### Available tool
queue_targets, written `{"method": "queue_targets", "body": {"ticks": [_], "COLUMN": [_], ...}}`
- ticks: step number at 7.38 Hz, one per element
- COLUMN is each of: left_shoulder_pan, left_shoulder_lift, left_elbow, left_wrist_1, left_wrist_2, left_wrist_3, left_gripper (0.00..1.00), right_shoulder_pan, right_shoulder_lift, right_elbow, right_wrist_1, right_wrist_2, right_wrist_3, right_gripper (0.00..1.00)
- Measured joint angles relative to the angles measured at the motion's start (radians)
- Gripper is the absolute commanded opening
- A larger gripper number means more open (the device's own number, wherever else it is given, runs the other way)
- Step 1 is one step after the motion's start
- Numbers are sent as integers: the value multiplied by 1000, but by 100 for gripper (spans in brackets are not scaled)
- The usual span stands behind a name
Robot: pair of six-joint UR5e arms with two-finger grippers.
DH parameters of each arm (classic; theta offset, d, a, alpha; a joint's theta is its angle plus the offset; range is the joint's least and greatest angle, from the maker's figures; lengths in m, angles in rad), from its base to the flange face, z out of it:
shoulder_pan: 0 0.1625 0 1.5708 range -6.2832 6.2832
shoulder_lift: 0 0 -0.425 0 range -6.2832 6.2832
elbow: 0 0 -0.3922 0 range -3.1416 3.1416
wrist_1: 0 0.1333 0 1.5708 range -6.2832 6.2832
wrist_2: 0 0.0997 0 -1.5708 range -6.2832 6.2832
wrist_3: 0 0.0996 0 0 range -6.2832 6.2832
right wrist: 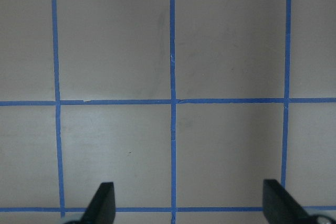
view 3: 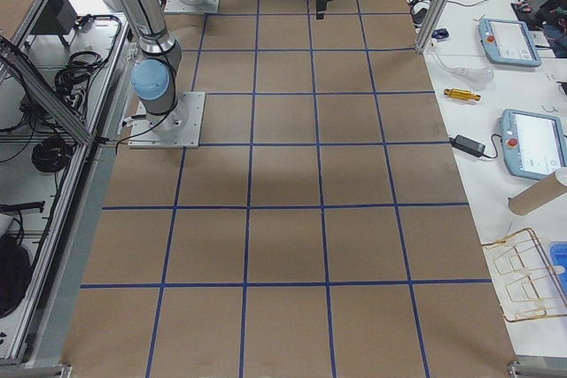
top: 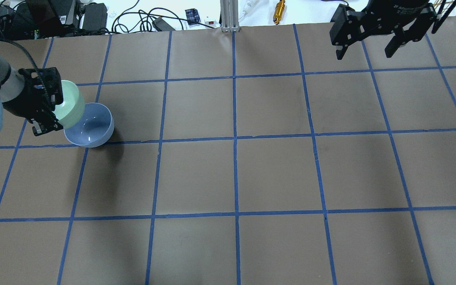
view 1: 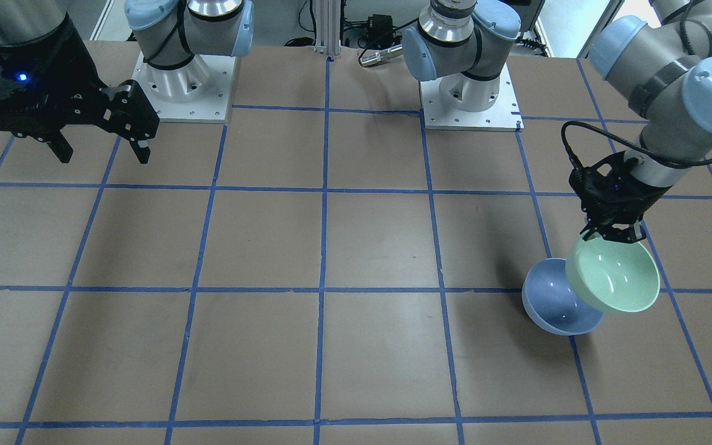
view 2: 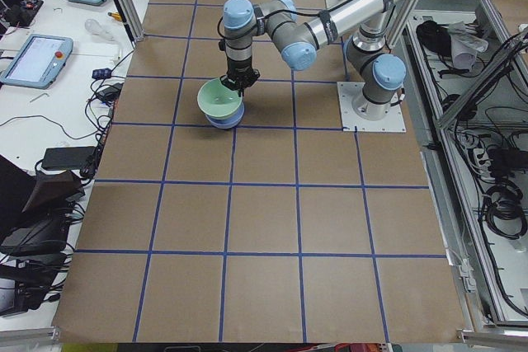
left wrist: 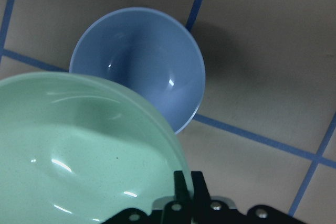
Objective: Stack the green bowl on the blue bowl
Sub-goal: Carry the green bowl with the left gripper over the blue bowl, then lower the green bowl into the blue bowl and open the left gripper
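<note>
My left gripper [view 1: 614,237] is shut on the rim of the green bowl [view 1: 614,276] and holds it tilted in the air, partly over the blue bowl [view 1: 555,303]. The blue bowl stands upright on the table; the green bowl covers its near edge in the left wrist view, where the green bowl [left wrist: 73,150] fills the lower left and the blue bowl [left wrist: 142,61] lies beyond. Both also show in the overhead view: the green bowl [top: 71,105], the blue bowl [top: 91,126] and the left gripper [top: 50,105]. My right gripper [top: 368,45] is open and empty, high over the far right corner.
The table [top: 236,174] is brown paper with a blue tape grid. The two arm bases [view 1: 180,86] [view 1: 470,93] stand at the robot's edge. Cables and small tools [top: 279,8] lie beyond the far edge, and tablets [view 3: 532,143] on a side bench.
</note>
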Motion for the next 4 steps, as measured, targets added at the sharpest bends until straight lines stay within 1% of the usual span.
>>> {"method": "queue_targets", "body": {"ticks": [1,2,3,4], "left_shoulder_pan": [-19,-26,-27,-24], "left_shoulder_lift": [-8,-16,-23,-28], "left_elbow": [-30,-43,-49,-51], "left_wrist_1": [53,79,90,93], "left_wrist_2": [0,-2,-5,-8], "left_wrist_3": [-4,-4,-5,-7], "left_gripper": [0,32,84,98], "right_shoulder_pan": [0,0,0,0], "right_shoulder_lift": [0,0,0,-1], "right_elbow": [0,0,0,0], "right_wrist_1": [0,0,0,0], "right_wrist_2": [0,0,0,0], "right_wrist_3": [0,0,0,0], "right_gripper": [100,100,100,100]}}
